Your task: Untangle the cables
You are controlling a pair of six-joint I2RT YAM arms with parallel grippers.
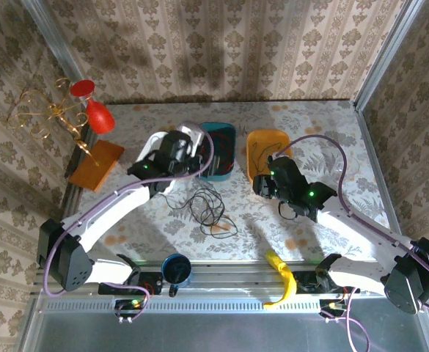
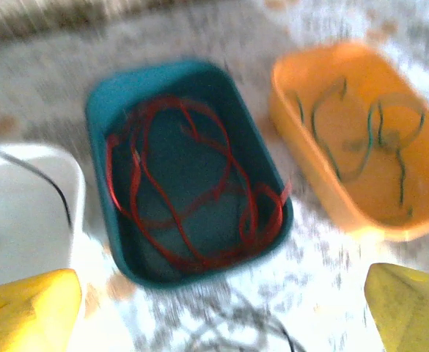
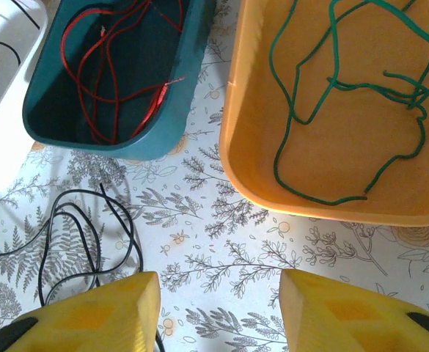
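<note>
Loosely, the thin red cable (image 2: 192, 183) loops inside a rounded teal plastic tub (image 2: 104, 95); at its 3 o'clock a wiry green cable (image 3: 333, 82) curls in a smooth orange tub (image 3: 251, 183). At 6 o'clock a black cable (image 1: 203, 209) sprawls on the floral tabletop (image 3: 236, 249). The yellow-tipped left gripper (image 2: 218, 293) gapes wide and the right gripper (image 3: 218, 293) is partly open, both empty.

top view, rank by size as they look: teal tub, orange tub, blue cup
1. Teal tub and orange tub: look alike, both partly covered, so unranked.
2. Blue cup: clearly smallest.
</note>
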